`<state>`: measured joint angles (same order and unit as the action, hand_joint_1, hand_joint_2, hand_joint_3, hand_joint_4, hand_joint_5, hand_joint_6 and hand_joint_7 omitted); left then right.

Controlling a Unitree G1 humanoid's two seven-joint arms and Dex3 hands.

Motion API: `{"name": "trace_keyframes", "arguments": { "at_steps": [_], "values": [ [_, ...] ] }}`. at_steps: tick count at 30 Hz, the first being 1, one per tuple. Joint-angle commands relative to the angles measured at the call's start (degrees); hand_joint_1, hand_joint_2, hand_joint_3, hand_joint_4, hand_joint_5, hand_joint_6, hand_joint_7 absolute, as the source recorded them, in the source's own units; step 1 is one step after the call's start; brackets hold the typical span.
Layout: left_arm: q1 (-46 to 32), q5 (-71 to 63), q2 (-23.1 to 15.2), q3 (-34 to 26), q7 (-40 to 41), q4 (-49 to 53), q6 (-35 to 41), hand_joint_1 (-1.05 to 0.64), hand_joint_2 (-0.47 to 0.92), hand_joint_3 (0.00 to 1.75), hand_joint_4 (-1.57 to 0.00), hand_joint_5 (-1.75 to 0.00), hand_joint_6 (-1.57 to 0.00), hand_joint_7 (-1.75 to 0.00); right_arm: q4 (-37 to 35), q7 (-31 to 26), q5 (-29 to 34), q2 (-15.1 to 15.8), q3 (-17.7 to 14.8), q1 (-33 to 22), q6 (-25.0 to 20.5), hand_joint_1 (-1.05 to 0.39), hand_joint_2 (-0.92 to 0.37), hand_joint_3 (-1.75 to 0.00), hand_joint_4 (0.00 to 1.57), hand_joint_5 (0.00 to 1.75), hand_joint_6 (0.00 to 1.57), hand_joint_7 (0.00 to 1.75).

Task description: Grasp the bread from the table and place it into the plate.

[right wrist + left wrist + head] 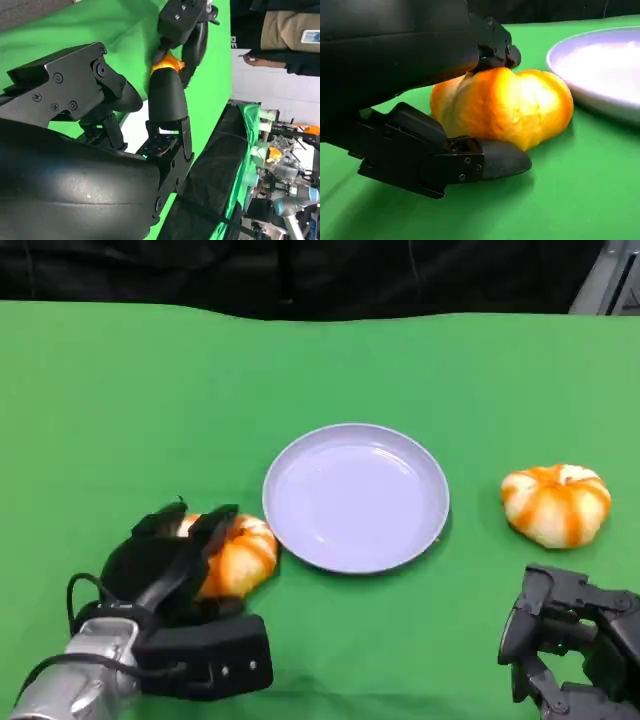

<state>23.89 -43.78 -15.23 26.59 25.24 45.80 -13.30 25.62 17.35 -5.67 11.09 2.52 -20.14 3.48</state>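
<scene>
2 breads lie on the green table (120, 390): the left hand (175, 565) is closing around one bread (238, 555) just left of the plate (355, 497); the right hand (565, 640) holds nothing, fingers loosely apart.

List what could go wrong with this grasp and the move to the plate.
The left robot hand wraps the bread only from one side, so it might slip out on lifting. The plate rim sits right beside the bread; a low carry could knock it.
</scene>
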Motion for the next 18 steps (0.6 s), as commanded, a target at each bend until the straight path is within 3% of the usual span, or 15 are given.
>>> {"name": "trace_keyframes", "arguments": {
  "at_steps": [1,3,4,5,7,18],
  "values": [
    [0.7,1.0,-0.2,-0.9,7.2,2.7,-4.8,-0.09,0.92,0.15,-1.03,-0.87,-1.21,-0.08,1.0,0.0,-0.2,0.9,-0.9,-0.4,-0.3,-0.01,-0.67,-1.05,0.74,1.75,0.67,1.58],
    [0.7,1.6,-0.2,-1.3,8.9,3.6,-6.7,-0.08,0.92,0.14,-1.04,-0.90,-1.23,-0.07,0.9,0.0,-0.2,0.9,-0.9,-0.4,-0.2,-0.01,-0.68,-1.04,0.74,1.75,0.67,1.58],
    [0.7,2.0,-0.2,-1.6,9.8,3.9,-7.9,-0.07,0.89,0.27,-0.93,-1.29,-1.21,-0.38,0.8,0.1,-0.2,0.9,-0.9,-0.4,-0.1,-0.01,-0.68,-1.04,0.74,1.75,0.67,1.58],
    [0.7,2.2,-0.2,-1.8,10.5,4.2,-8.8,-0.07,0.82,0.46,-0.84,-1.56,-0.99,-0.96,0.8,0.1,-0.3,0.9,-0.9,-0.4,0.0,-0.01,-0.68,-1.04,0.74,1.75,0.67,1.58],
    [0.7,2.6,-0.5,-2.4,11.0,3.8,-9.4,-0.07,0.76,0.62,-0.78,-1.71,-0.84,-1.31,0.7,0.1,-0.5,0.8,-0.9,-0.4,-0.2,-0.01,-0.68,-1.04,0.74,1.75,0.67,1.58],
    [1.0,2.8,-1.1,-3.2,13.5,1.4,-10.6,-0.08,0.65,0.83,-0.78,-1.75,-0.81,-1.41,0.2,-0.1,0.0,0.7,-0.8,-0.3,0.8,-0.01,-0.68,-1.05,0.75,1.75,0.67,1.58]
  ]
}}
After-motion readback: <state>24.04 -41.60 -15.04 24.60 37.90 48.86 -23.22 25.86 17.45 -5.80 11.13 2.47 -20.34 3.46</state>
